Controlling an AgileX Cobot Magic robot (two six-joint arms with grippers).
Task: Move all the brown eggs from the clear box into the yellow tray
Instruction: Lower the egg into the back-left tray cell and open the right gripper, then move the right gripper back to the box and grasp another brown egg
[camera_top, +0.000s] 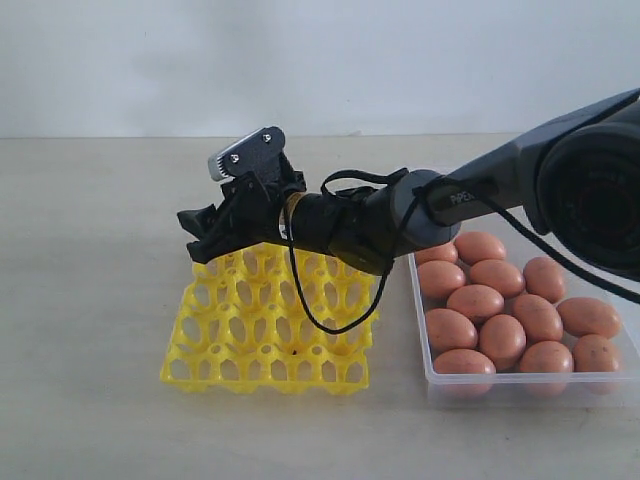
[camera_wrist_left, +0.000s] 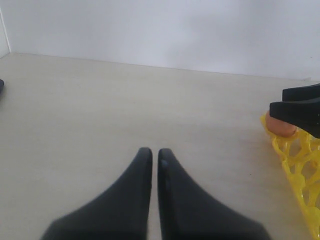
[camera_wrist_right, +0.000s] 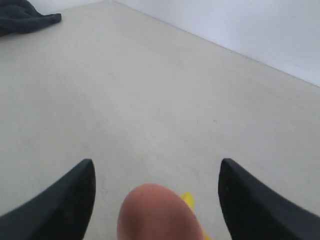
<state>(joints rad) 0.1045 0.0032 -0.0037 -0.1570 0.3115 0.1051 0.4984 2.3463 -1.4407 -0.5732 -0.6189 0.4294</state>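
Exterior view: the right hand (camera_top: 205, 235) reaches across and hangs over a corner of the yellow tray (camera_top: 270, 330). From this angle I cannot tell how far apart its fingers stand. A black cable (camera_top: 310, 300) loops down from the wrist in front of the tray. The clear box (camera_top: 520, 385) sits back along the arm from the hand, just beside the tray and not touching it. The brown eggs (camera_top: 475, 300) lie in the box, about a dozen showing, packed against each other. Tray and box both rest on the pale tabletop (camera_top: 100, 300).

Left wrist view: the left hand (camera_wrist_left: 154, 152) has its fingers together with only a thin slit between them and nothing in it. It hovers over bare tabletop (camera_wrist_left: 100, 100). Well ahead of it and off to one side is a corner of the yellow tray (camera_wrist_left: 297, 170). The corner egg (camera_wrist_left: 280, 127) sits in that corner cup. The right hand's fingers (camera_wrist_left: 300, 112) are directly over it.

Right wrist view: the right hand (camera_wrist_right: 157, 160) has its fingers (camera_wrist_right: 75, 200) spread wide. The corner egg (camera_wrist_right: 157, 215) sits between them with a gap on each side, so it is not gripped. A sliver of the yellow tray (camera_wrist_right: 189, 200) shows beside the egg. Beyond the fingertips is bare tabletop, and a dark cloth (camera_wrist_right: 25, 17) lies far ahead of the hand.
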